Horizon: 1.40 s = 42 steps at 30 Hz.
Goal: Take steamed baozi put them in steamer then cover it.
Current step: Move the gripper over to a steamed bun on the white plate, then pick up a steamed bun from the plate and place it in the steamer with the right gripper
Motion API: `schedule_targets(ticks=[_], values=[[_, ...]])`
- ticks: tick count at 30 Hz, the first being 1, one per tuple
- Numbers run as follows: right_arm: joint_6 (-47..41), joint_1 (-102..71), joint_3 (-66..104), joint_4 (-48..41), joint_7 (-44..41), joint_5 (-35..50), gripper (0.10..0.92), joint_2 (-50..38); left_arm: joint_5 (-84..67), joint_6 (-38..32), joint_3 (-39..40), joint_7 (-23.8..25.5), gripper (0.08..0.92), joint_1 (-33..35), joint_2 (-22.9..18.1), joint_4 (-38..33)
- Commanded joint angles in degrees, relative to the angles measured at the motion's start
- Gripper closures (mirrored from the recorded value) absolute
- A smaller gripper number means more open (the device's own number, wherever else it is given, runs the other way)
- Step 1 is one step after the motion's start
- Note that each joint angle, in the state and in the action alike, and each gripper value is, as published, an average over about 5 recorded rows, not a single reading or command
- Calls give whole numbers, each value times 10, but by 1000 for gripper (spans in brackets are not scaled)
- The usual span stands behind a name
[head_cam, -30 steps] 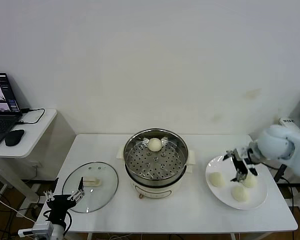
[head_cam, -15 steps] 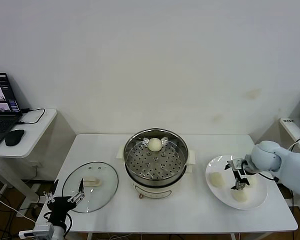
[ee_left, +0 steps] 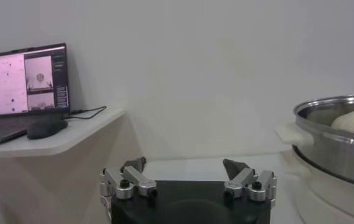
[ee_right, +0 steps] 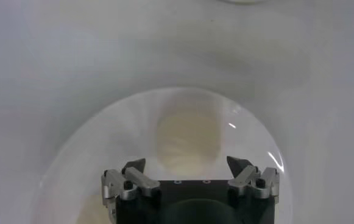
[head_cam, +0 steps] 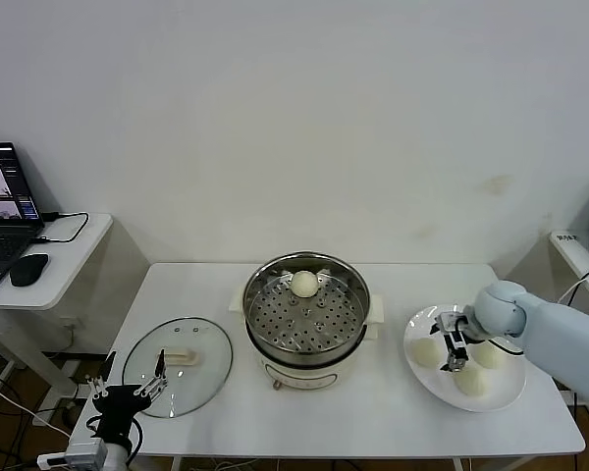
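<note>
Your right claw (head_cam: 454, 344) hangs over the white plate (head_cam: 510, 395) on the table's right, jaws spread wide around one bun (ee_right: 187, 141), gripping nothing. One more bun (head_cam: 304, 284) sits in the steamer (head_cam: 306, 319). Your left claw (head_cam: 130, 388) waits open beside the lid (head_cam: 177, 366).

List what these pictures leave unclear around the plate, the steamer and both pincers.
- Right pincer, head view: its dark frame hides whether a baozi is touched; the wrist view is blurred.
- Plate, right wrist view: rim cut by the edge.
- Steamer, left wrist view: cut off at the edge.
- Left pincer: open, parked beside the cover.
</note>
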Motion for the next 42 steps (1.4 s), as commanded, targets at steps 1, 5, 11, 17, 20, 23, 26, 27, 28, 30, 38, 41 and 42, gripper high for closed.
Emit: schedule_targets(ticks=[1,5,11,17,20,23,26,27,28,30,38,41,42], values=[[-3,-11,11,-16,-3,-4,287,18,1,0,3,0,177,-1,-1,-1],[-2,-3,10,-15,-7,-2,361,16,2,0,5,0,177,-2,-3,-1],[0,16,8,-6,-20,4,452,2,2,0,7,0,177,-2,-4,-3],[-8,104,-10,26,-40,37,465,-46,3,0,9,0,177,-4,-1,-4],[-17,170,-30,49,-44,71,465,-71,3,0,11,0,177,-4,0,-6],[-26,254,-68,79,-47,113,464,-82,3,0,15,0,177,-6,2,-8],[-36,361,-136,108,-45,155,460,-75,3,1,17,0,177,-8,5,-12],[-40,395,-158,117,-43,169,459,-69,3,1,18,0,177,-8,5,-13],[-46,432,-182,127,-39,187,458,-59,2,1,18,0,177,-9,6,-15],[-63,490,-219,145,-28,232,457,-31,2,1,20,0,177,-9,7,-17],[-153,511,-251,180,58,380,443,137,6,2,25,4,177,-22,12,-15],[-183,473,-241,160,93,405,440,196,6,3,24,4,177,-24,13,-13],[-193,460,-237,151,103,413,440,216,6,3,23,5,177,-23,13,-14]])
